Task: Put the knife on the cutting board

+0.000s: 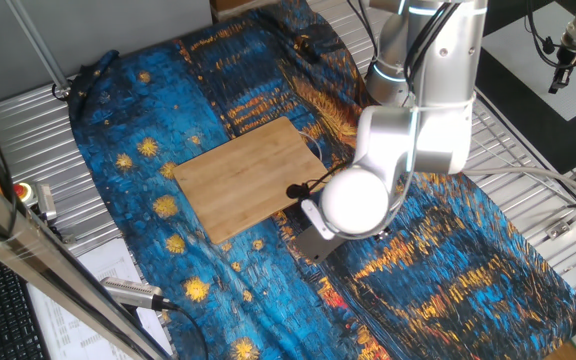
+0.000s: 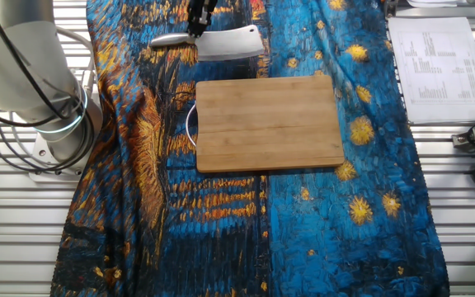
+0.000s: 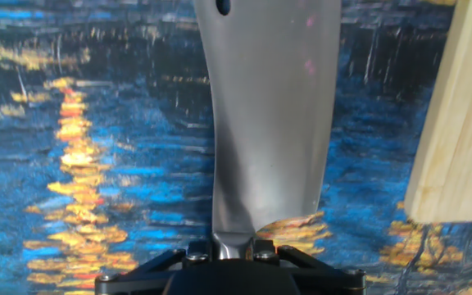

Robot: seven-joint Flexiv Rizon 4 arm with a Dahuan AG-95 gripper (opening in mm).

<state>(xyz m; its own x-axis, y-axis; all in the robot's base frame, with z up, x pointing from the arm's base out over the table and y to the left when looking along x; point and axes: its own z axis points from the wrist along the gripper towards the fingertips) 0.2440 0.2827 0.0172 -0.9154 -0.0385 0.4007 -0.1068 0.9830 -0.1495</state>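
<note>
gripper (image 2: 196, 29) pinching knife (image 2: 228, 43) where handle meets blade, beside cutting board (image 2: 269, 124); item stiff, slick metal, likely blade-heavy.

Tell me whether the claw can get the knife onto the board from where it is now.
Probably yes. The claw grips the knife at the handle end, right beside the board, whose top is bare, so nothing seems to block the way.

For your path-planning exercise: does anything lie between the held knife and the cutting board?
Nothing visible does. The end effector holds the knife beside the cutting board, with only painted cloth between them.
</note>
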